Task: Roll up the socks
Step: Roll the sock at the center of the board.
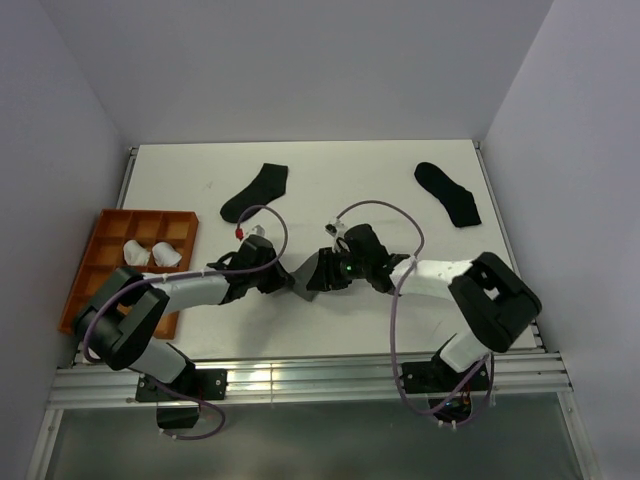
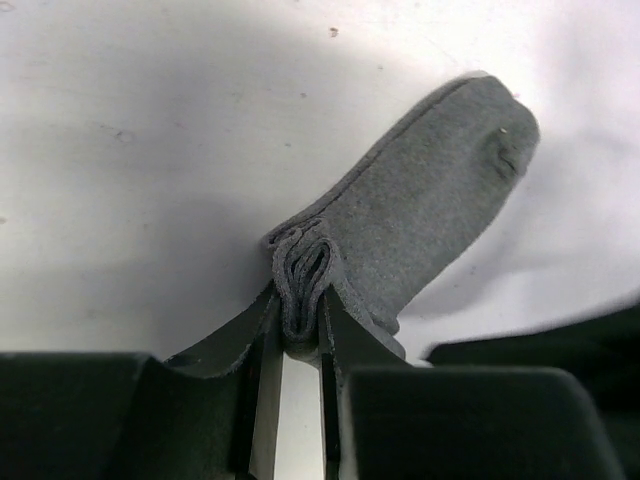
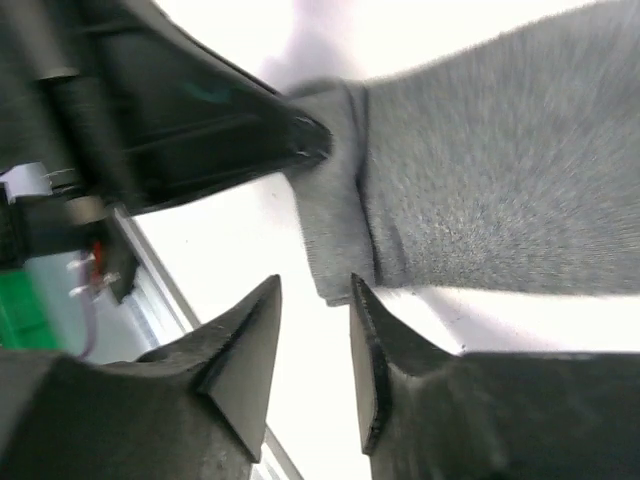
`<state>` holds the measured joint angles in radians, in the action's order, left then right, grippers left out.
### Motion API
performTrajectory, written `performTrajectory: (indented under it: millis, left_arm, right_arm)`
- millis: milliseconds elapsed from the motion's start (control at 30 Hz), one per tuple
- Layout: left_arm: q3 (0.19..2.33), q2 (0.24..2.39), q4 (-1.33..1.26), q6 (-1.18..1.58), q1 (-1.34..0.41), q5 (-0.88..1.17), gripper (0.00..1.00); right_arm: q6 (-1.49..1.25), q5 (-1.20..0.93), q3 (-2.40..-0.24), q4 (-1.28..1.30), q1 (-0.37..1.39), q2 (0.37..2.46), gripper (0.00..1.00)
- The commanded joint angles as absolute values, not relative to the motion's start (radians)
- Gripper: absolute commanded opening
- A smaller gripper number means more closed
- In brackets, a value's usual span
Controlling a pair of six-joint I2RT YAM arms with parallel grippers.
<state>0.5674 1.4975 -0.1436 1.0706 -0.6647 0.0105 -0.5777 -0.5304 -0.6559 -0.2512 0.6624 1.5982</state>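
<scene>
1. The left pincer [image 2: 300, 335] is closed almost fully, its two fingers nipping the bunched, folded cuff end of the grey sock [image 2: 430, 190]. Layers of cloth show squeezed between the tips.
2. From that grip the grey sock runs away from the left pincer, its toe end lying flat on the white table [image 2: 150, 150].
3. The right pincer [image 3: 310, 350] stands a little open, with a narrow gap between its fingers and nothing held. The lower corner of the grey sock's cuff hangs just above that gap. Whether it touches a fingertip I cannot tell.
4. In the right wrist view the left pincer's dark tip meets the cuff from the upper left, just beyond the right pincer's fingers.
5. From above, the two pincers face each other near the middle of the table's near half, the grey sock [image 1: 305, 272] between them.
6. Further back on the table lie two black socks, flat and well apart: one [image 1: 255, 192] behind the left arm, the other [image 1: 447, 192] towards the right rear.
7. An orange tray [image 1: 88, 285] with compartments sits at the table's left edge, and two white sock bundles [image 1: 135, 252] [image 1: 166, 255] rest side by side in its rear compartments.
</scene>
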Motion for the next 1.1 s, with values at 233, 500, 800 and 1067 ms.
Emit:
performTrajectory:
  millis: [233,500,800,1067]
  left_arm:
    - [0.784,1.56,0.402,1.023,-0.666,-0.078,0.15]
    - [0.854,1.588,0.488,1.017,-0.666,-0.063,0.16]
    - [0.864,1.62,0.491,1.02,-0.666,-0.032,0.17]
    - [0.88,1.628,0.514,1.02,-0.664,-0.04,0.18]
  right_arm:
    - [-0.313,0.036,-0.673,-0.192,0.913,1.413,0.45]
    - [-0.267,0.25,-0.749,-0.199,1.087,1.532,0.45]
    - [-0.218,0.36,-0.83,-0.201,1.177,1.646,0.46]
    - [-0.204,0.481,-0.877,-0.155,1.226,1.773,0.43]
